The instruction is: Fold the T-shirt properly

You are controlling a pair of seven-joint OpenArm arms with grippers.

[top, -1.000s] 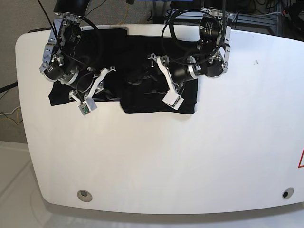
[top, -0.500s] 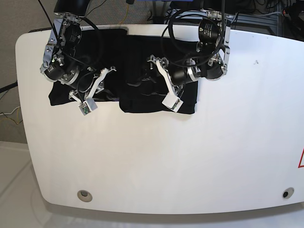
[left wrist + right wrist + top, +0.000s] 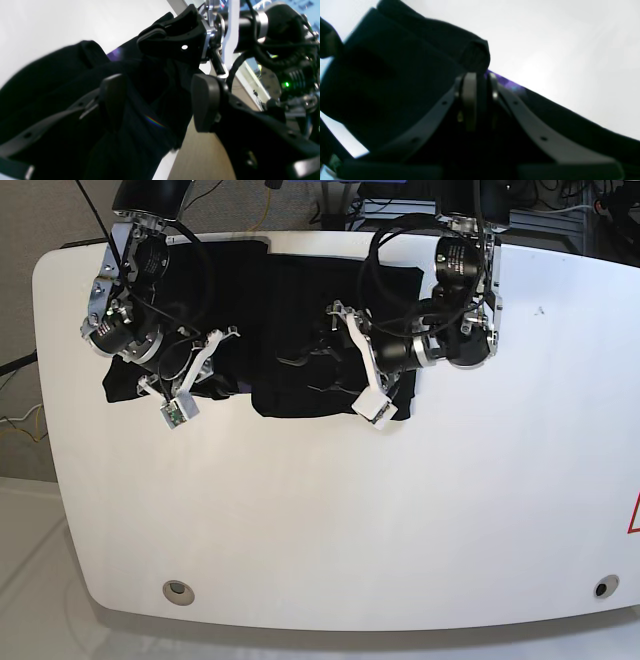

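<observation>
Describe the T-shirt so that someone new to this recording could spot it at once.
On the white table, look along the far edge, under the two arms. The T-shirt is the crumpled black cloth spread there. It is the only fabric and the only dark patch on the white top, with a sliver of purple print showing at one fold.

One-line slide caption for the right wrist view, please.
Right claw shut on a fold of the black T-shirt.

Bright even light, blurred wrist views, table glare
</observation>
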